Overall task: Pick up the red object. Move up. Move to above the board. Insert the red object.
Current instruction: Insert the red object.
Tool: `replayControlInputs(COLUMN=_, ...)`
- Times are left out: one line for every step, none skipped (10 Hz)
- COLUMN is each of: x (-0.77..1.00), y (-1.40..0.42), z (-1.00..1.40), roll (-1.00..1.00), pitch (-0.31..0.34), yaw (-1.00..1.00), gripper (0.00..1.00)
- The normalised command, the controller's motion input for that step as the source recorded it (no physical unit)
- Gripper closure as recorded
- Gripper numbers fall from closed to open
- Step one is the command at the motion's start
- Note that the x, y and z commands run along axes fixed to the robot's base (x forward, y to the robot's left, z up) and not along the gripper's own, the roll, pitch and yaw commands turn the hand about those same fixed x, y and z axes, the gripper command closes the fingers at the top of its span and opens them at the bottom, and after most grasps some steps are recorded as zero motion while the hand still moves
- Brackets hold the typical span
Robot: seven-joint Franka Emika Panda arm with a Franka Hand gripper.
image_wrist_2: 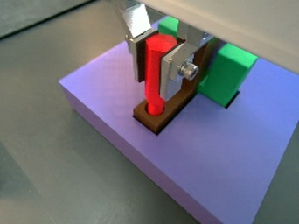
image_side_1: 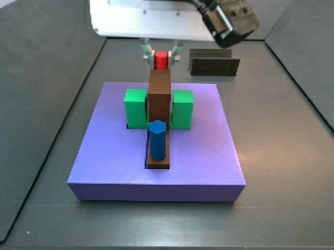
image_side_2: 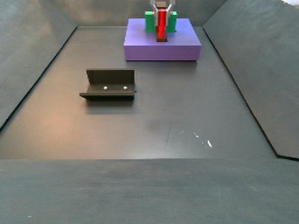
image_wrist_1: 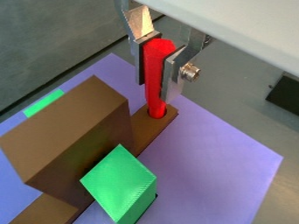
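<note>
The red object [image_wrist_1: 156,83] is a thin bright red peg standing upright, its lower end in a hole at the end of the brown bar [image_wrist_1: 149,131] on the lavender board [image_wrist_1: 222,166]. My gripper [image_wrist_1: 156,54] is shut on the peg's upper part, its silver fingers [image_wrist_1: 177,72] on either side. Both wrist views show this; the peg [image_wrist_2: 156,74] and the board [image_wrist_2: 105,87] show there too. In a side view the red peg [image_side_1: 160,61] stands at the bar's far end, under the gripper [image_side_1: 159,47]. In the other it shows small [image_side_2: 162,26] on the board [image_side_2: 163,48].
Two green blocks [image_side_1: 135,107] [image_side_1: 183,107] flank the brown bar [image_side_1: 158,98]. A blue hexagonal peg [image_side_1: 155,140] stands in the bar's near end. A small dark angle bracket [image_side_1: 214,64] lies behind the board. The fixture [image_side_2: 110,84] stands on the floor.
</note>
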Motion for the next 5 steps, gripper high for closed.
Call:
replayControlInputs(x=-0.08, y=0.05, z=-0.33, roll=0.29, pitch=-0.064, yaw=0.0, gripper=1.0)
replayControlInputs(x=-0.03, y=0.1, z=-0.27, roll=0.31, pitch=-0.029, yaw=0.0, gripper=1.0)
replayControlInputs(x=-0.01, y=0.03, z=-0.28, roll=0.15, pitch=-0.023, yaw=0.0, gripper=1.0)
replayControlInputs(x=0.0, y=0.0, z=-0.36, roll=0.01, pitch=-0.033, yaw=0.0, gripper=1.0)
replayControlInputs(x=0.0, y=0.0, z=-0.33, roll=0.0, pitch=-0.029, yaw=0.0, gripper=1.0)
